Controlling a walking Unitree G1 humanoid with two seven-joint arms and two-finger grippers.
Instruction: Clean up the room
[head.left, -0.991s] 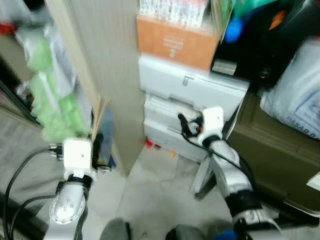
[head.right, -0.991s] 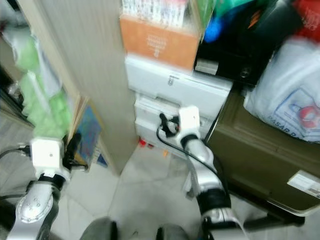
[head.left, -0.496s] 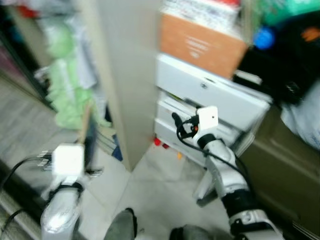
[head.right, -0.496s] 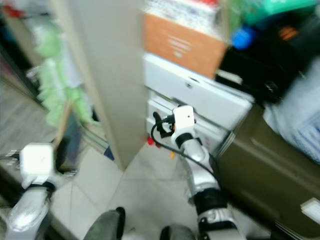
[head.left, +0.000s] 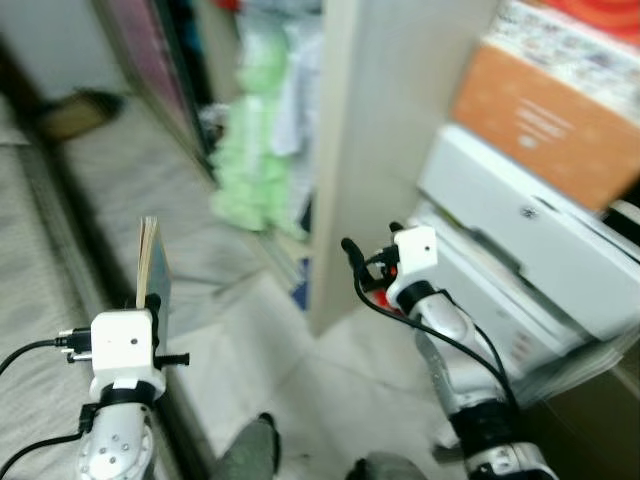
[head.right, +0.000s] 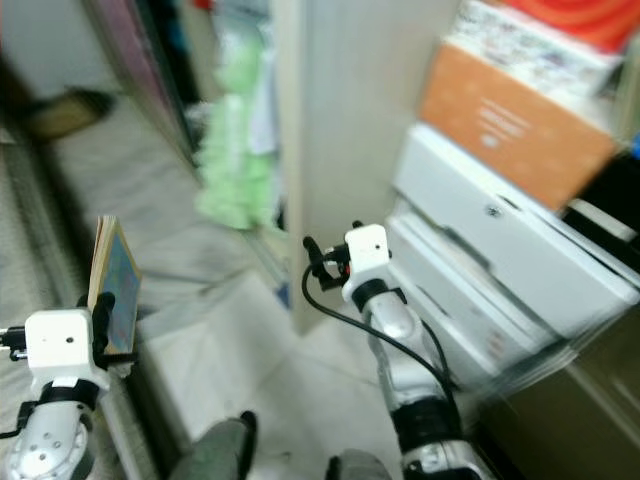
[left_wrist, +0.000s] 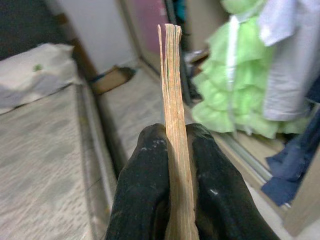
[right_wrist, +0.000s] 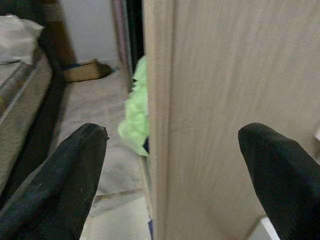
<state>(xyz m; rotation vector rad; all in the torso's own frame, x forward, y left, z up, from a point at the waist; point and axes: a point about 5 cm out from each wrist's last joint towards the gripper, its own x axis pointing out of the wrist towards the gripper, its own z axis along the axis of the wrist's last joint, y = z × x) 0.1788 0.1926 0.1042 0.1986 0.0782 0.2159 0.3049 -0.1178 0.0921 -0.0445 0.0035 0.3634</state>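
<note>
Yellowed at its page edges, a thin book (left_wrist: 174, 130) is clamped upright between the left gripper (left_wrist: 172, 200) fingers — the right gripper (right_wrist: 175, 165) is spread wide.

Pale wooden panel (head.left: 375, 150) upright, green ruffled garment (head.left: 250, 150) hanging beside it, orange box (head.left: 545, 120) atop white drawers (head.left: 520, 250), mattress (left_wrist: 45, 145) nearby

Book (left_wrist: 174, 125) yellowed paper (frayed edge); panel (right_wrist: 210, 110) matt wood grain; green dress (left_wrist: 240, 80) ruffled cloth.
</note>
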